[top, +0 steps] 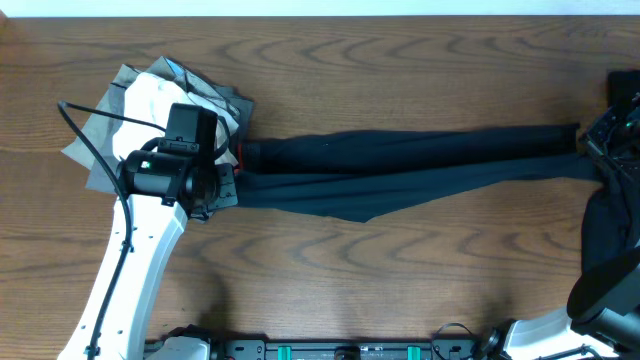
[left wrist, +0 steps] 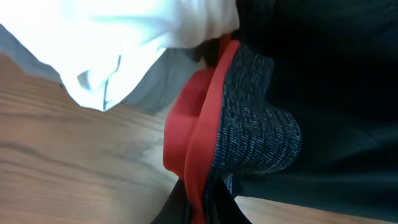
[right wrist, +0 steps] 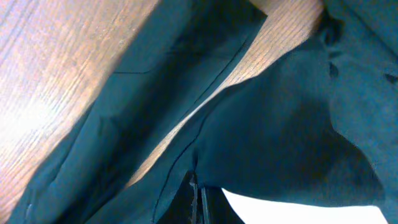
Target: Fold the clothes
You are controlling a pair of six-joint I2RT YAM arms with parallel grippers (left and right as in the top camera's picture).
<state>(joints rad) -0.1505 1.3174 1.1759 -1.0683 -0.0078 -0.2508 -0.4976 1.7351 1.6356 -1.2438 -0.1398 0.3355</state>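
- Leggings (top: pixel 400 160) — stretched above table (top: pixel 400 60); waistband (left wrist: pixel 255 130) at left gripper (top: pixel 228 174), cuffs (top: pixel 568 140) at right gripper (top: pixel 598 140);
- both grips: closed;
- we would hold the legs taut — cuffs onto waistband

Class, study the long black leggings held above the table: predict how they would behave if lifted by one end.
The leggings would probably hang limp and trail: they are held stretched above the table. Thin fabric suggests little weight. The textured waistband looks thicker, so it is likely easier to grip.
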